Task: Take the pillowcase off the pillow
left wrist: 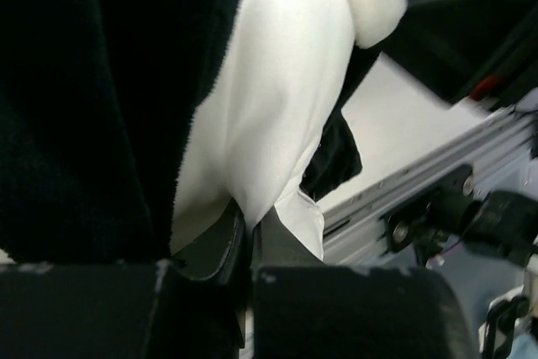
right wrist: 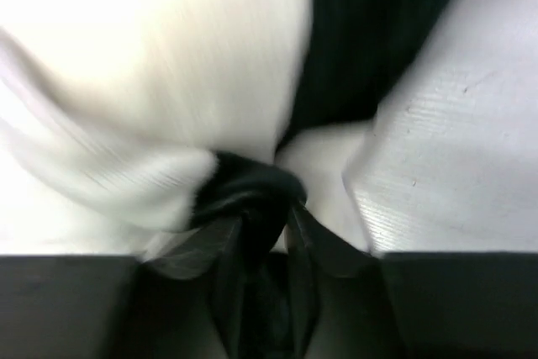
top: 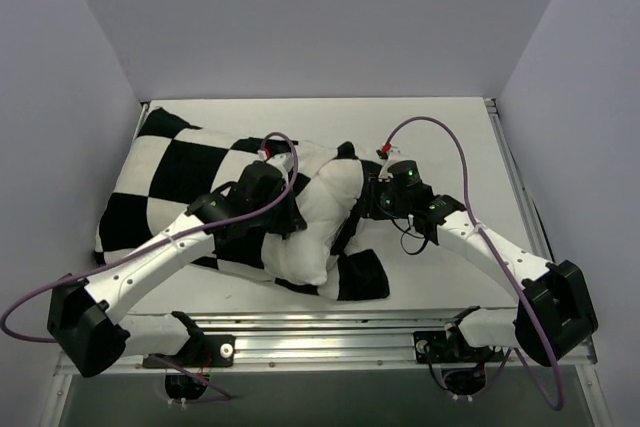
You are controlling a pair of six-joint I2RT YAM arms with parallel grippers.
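Wrist views only: left claw (left wrist: 250,231) tight on pillow (left wrist: 282,98), right claw (right wrist: 257,241) opening around pillowcase (right wrist: 252,181).

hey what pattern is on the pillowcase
A bold black-and-white checkerboard of big squares covers the pillowcase; it shows best in the top external view.

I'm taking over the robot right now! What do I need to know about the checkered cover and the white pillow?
Grippers: the left gripper is shut on a fold of smooth white fabric, by its look the pillow. The right gripper is opening around a bunch of black cloth at the pillowcase opening, though that view is blurred.
Where: both things lie on the table. The pillowcase spreads to the left, and one end of the pillow bulges out in the middle, between the grippers.
Done: the pillow is partly out.
Left: pull the pillowcase fully off. Much of the pillow seems to be inside.
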